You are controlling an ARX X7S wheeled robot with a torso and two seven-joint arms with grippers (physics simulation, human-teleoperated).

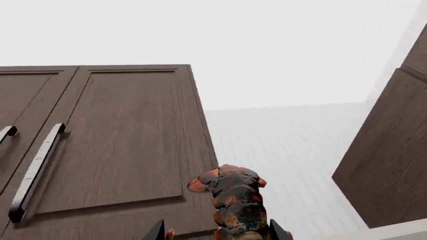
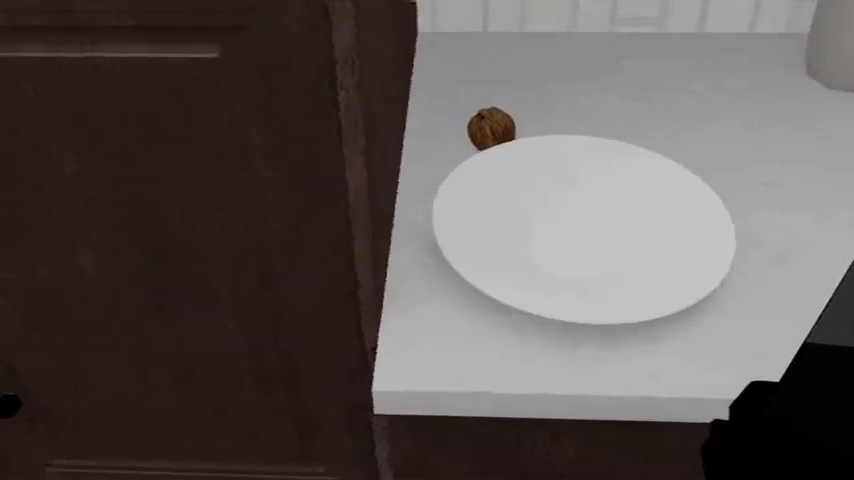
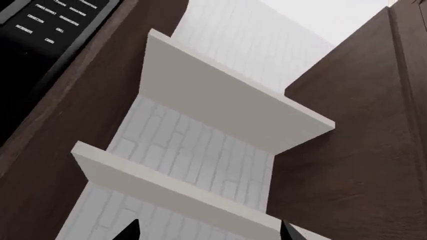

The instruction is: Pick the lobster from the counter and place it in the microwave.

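Observation:
In the left wrist view, my left gripper [image 1: 219, 233] is shut on the lobster [image 1: 233, 197]. The lobster is dark and mottled with reddish-orange patches, and it stands up between the two dark fingertips [image 1: 279, 231]. It is held in the air in front of brown upper cabinet doors [image 1: 120, 145]. My right gripper [image 3: 208, 231] is open and empty and faces white shelves [image 3: 227, 105]. The microwave's black control panel [image 3: 53, 20] shows at one corner of the right wrist view. The white counter [image 2: 587, 370] shows in the head view. Neither gripper shows there.
A round white plate [image 2: 585, 228] lies on the counter, with a small brown walnut [image 2: 491, 128] just behind it. A tall dark brown cabinet side [image 2: 187, 240] fills the left of the head view. A dark shape [image 2: 787, 430] sits at the lower right. Dark cabinets [image 3: 360, 150] flank the shelves.

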